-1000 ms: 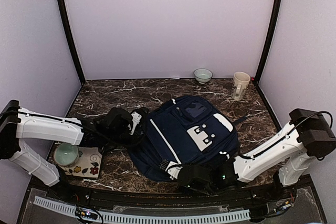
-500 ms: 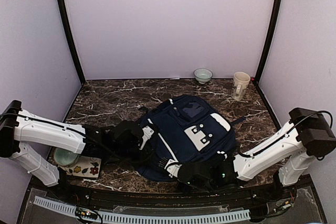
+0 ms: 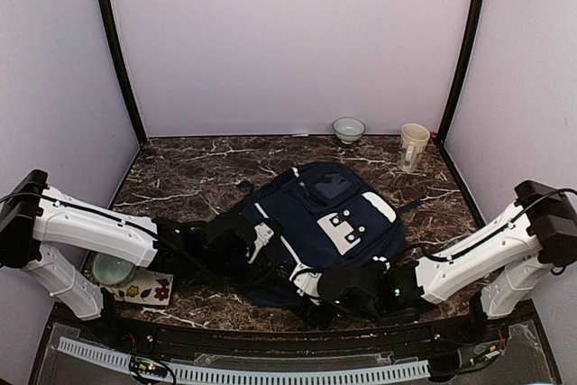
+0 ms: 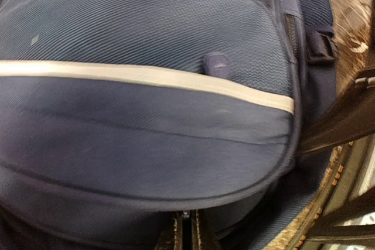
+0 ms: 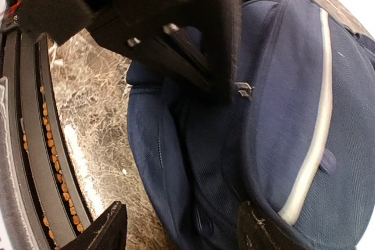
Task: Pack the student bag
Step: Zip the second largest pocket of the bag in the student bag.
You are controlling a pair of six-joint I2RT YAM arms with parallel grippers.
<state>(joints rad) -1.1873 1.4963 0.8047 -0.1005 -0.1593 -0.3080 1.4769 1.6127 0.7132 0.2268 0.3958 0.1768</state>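
Right gripper (image 5: 184, 231) is held open, empty, over the student bag (image 3: 335, 215); left gripper (image 4: 186, 233) is shut, perhaps on its hem. Beneath, marble tabletop (image 3: 185, 169) is enclosed by lilac walls (image 3: 288, 42).

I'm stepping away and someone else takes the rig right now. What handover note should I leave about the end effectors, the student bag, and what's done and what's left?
Left end effector: shut, apparently pinching the student bag at its near-left edge.
Right end effector: open, holding nothing, close over the bag's near edge.
Bag: lying front up in the middle of the table.
Done: nothing visibly packed; the inside is not in view.
Left, probably: get the bag open, load it, zip it shut.
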